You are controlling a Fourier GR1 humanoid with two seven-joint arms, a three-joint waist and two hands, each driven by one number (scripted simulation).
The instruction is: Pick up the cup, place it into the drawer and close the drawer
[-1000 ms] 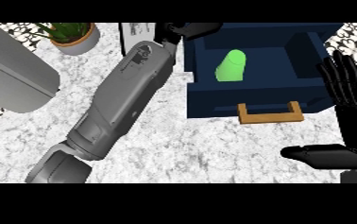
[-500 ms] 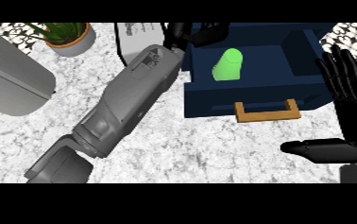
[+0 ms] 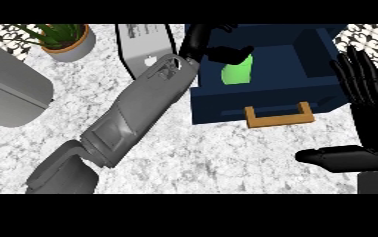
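Observation:
The green cup [image 3: 238, 72] lies inside the open dark blue drawer [image 3: 221, 106], which has a tan handle [image 3: 277, 116] on its front. My left hand [image 3: 201, 43] hangs over the drawer's left rim at the end of the grey forearm crossing from the lower left. Its fingers are relaxed, and its thumb [image 3: 230, 55] overlaps the cup's top edge without curling round it. My right hand [image 3: 360, 81] rests open at the right edge, fingers up, with its thumb below the drawer's right corner.
A potted plant [image 3: 68, 42] stands at the back left. A large grey rounded object [image 3: 18, 91] lies at the left edge. A pale flat panel [image 3: 146, 46] sits just left of the drawer, partly under my left forearm.
My left hand has moved slightly nearer and rightward over the drawer's left rim, and its thumb now covers the cup's top. The cup and right hand have hardly moved.

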